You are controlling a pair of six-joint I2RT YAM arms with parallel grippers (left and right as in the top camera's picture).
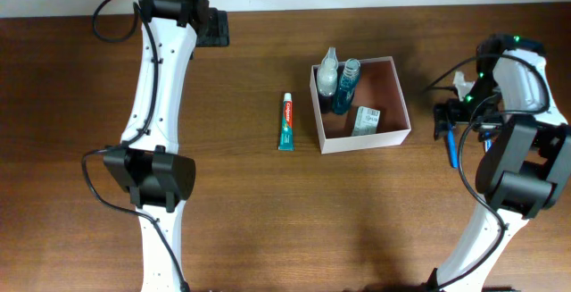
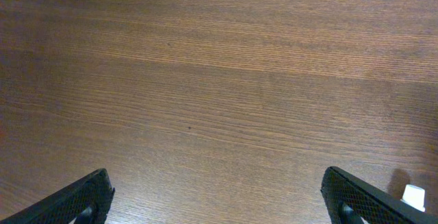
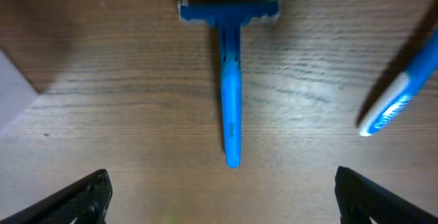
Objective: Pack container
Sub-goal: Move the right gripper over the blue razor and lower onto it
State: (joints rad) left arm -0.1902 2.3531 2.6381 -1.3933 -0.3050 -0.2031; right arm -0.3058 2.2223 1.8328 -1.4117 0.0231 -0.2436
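Hovering above a blue razor (image 3: 231, 94), the right gripper (image 3: 219, 202) has its fingers spread wide. Left gripper (image 2: 219, 198) equally wide over the table (image 2: 219, 80). Container (image 1: 366, 139) sits mid-table, toothpaste (image 1: 286, 121) lying near its side.

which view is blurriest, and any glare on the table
Right wrist view is softest: the blue plastic razor looks out of focus. Left wrist view shows crisp grain on the brown wooden table, dimmer at left. Overhead view is evenly lit, no glare.
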